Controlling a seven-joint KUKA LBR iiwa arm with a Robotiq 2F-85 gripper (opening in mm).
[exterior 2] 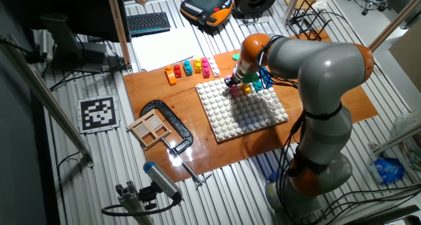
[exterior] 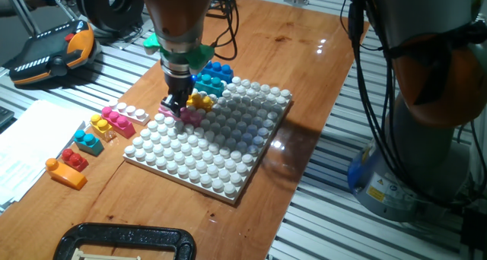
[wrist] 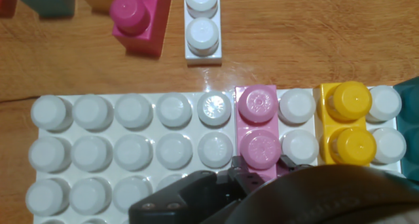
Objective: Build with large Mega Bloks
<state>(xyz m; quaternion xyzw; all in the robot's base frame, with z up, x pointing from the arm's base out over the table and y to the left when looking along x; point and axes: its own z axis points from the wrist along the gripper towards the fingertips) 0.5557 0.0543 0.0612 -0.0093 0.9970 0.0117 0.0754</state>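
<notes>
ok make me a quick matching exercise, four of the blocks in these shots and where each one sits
Things:
1. pink block
2. yellow block
3. orange block
4. white block

Places:
a. on the wood, beside the magenta block
b. on the baseplate edge, right at the tool
c. on the baseplate, one stud column from the pink one
d. end of the loose row, nearest the papers

Pairs: 1-b, 2-c, 3-d, 4-a
</notes>
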